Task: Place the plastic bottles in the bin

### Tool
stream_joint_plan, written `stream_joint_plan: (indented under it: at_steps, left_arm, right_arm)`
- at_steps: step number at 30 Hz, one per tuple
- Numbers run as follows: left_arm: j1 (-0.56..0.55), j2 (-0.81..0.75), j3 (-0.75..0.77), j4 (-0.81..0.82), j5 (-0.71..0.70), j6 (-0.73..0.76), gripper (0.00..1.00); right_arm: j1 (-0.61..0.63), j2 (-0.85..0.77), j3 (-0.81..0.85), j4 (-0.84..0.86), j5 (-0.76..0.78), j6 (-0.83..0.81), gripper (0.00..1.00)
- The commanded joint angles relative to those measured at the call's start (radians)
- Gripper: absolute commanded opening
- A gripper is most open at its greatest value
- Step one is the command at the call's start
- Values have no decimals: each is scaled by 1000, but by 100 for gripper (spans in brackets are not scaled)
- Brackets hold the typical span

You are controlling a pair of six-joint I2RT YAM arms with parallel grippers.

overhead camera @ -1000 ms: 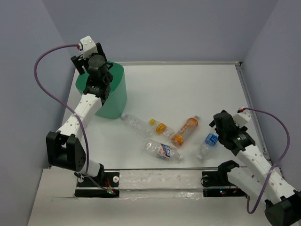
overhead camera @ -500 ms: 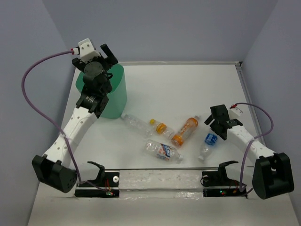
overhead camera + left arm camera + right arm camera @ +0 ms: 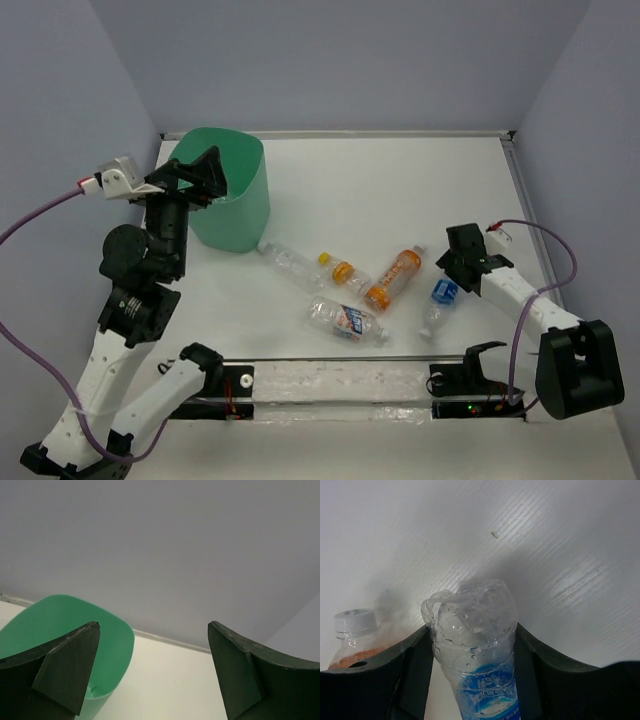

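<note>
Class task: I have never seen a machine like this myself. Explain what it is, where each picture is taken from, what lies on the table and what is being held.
This is a robot with two arms bolted at the table's near edge. Each arm ends in a two-fingered end effector. The wide picture looks down from above and behind the arms. The other two pictures come from small cameras on the wrists, so each shows its own fingers.

On the white table stands a green bin. Five plastic bottles lie near the middle and right.

The left end effector is open and empty, near the bin's rim. The right end effector grips the blue-labelled bottle, one of the five, which lies on the table.
</note>
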Motion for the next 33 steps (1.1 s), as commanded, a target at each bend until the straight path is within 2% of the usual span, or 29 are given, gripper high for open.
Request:
stream_joint_plan:
  at_steps: [1, 7, 11, 13, 17, 18, 20, 21, 22, 23, 25, 27, 28, 29, 33]
  left_arm:
    - [-3, -84, -75, -83, 70, -27, 99]
    - [-3, -239, -181, -106, 125, -27, 99]
    - [-4, -273, -198, -141, 123, -17, 99]
    - [-3, -285, -200, -154, 116, -4, 99]
    - [-3, -331, -186, -160, 39, 48, 99]
    - [-3, -363, -174, -164, -2, 59, 99]
    - [-3, -429, -151, -162, -93, 67, 99]
    - [-3, -451, -147, -148, -100, 65, 99]
    - [-4, -483, -151, -143, -94, 55, 99]
    - [-4, -494, -155, -145, -88, 47, 99]
    - [-3, -504, -179, -164, -81, 27, 99]
    - [-4, -514, -207, -178, -96, -1, 99]
    - [-3, -514, -236, -189, -97, -7, 99]
    - [-3, -512, -246, -197, -100, -10, 99]
    - [-3, -503, -244, -295, -113, -27, 99]
  right_arm:
    - [-6, -20, -12, 21, 6, 18, 54]
    - [-6, -188, 83, -128, 53, -64, 49]
    - [-6, -321, 166, -227, 76, -123, 49]
    - [-6, -370, 209, -240, 11, -177, 49]
    - [30, -352, 331, -176, -183, -211, 45]
    - [57, -317, 386, -154, -215, -202, 45]
    - [213, -269, 448, -56, -240, -185, 45]
    - [284, -199, 539, 5, -168, -212, 45]
    - [412, -150, 598, 33, -130, -240, 46]
    - [463, -96, 661, 54, -100, -272, 46]
    - [533, 90, 859, 131, -88, -363, 46]
    - [591, 211, 984, 198, -112, -410, 46]
    - [608, 325, 1049, 264, -146, -467, 46]
    - [626, 380, 1175, 292, -154, -499, 46]
    - [665, 605, 1460, 447, -210, -611, 46]
